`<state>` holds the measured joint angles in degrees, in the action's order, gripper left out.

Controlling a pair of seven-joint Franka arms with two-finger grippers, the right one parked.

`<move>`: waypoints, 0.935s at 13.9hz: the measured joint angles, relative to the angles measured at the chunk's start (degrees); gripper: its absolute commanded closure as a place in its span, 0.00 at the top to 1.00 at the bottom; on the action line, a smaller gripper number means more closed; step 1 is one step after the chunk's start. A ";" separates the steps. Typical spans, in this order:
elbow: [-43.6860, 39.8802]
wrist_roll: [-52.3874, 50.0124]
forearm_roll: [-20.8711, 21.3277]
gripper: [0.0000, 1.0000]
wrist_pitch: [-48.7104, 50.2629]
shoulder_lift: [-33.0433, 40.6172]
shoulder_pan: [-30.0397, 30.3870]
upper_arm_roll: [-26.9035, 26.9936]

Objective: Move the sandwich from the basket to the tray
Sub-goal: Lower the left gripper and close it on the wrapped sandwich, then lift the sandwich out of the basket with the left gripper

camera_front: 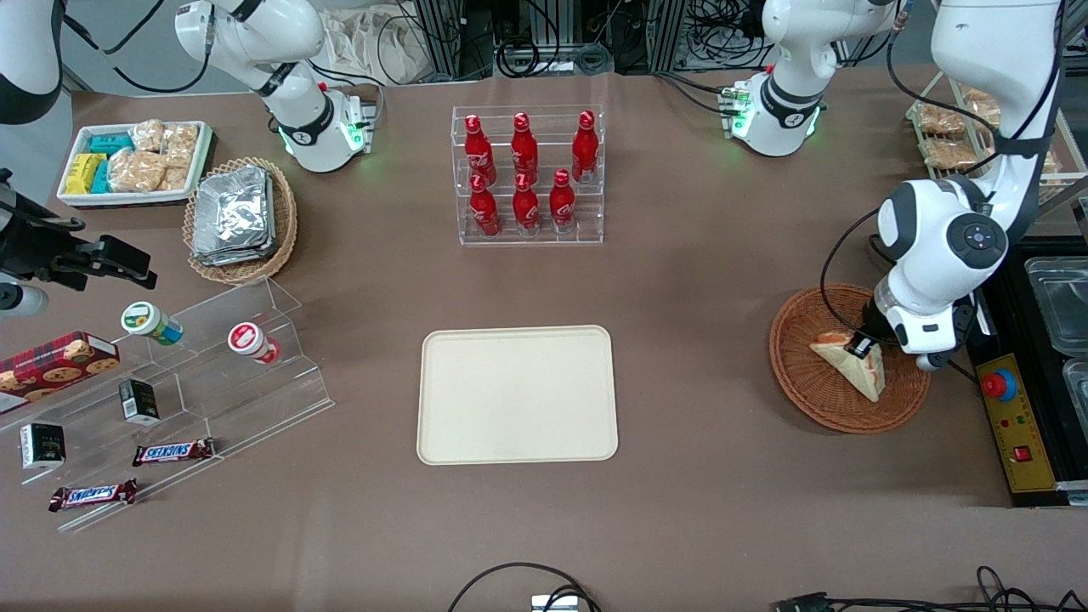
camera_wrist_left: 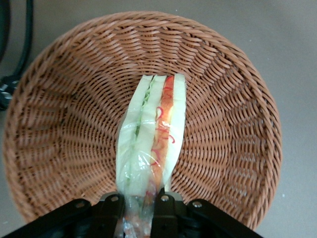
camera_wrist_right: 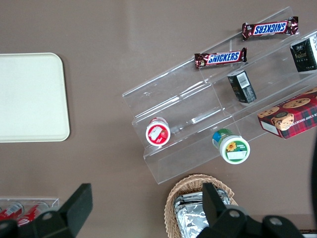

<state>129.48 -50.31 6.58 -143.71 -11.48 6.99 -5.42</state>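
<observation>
The tray (camera_front: 517, 395) lies flat on the brown table (camera_front: 680, 280), and it serves as the landmark here. Toward the parked arm's end of the table from the tray stands a clear stepped display (camera_front: 212, 374) carrying two small lidded cups (camera_front: 151, 323), a cookie box (camera_front: 55, 361) and two Snickers bars (camera_front: 172, 452). Farther from the front camera than that display sit a tan wicker basket of foil packets (camera_front: 240, 217) and a small white tray of snacks (camera_front: 132, 161). Farther from the front camera than the tray stands a clear rack of red bottles (camera_front: 527, 174).

Toward the working arm's end of the table, well apart from the tray, sits the basket (camera_front: 807, 374). The sandwich (camera_front: 850, 364) is inside it, wrapped in clear film, standing on edge with its filling layers facing up in the wrist view (camera_wrist_left: 153, 134). The gripper (camera_front: 863, 347) is down in the basket at the sandwich's end, and its fingers (camera_wrist_left: 166, 210) sit narrowly on either side of the wedge, pressed against the wrapped bread. The sandwich rests against the basket's woven floor.
</observation>
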 measured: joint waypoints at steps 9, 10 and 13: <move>-7.05 16.23 0.14 0.02 15.60 7.65 -1.88 -7.68; -8.28 16.23 0.12 0.01 16.48 7.65 -2.05 -9.50; -10.97 16.23 0.08 0.01 17.77 7.61 -2.30 -14.37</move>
<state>118.51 -34.07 6.66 -125.95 -3.86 4.68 -19.79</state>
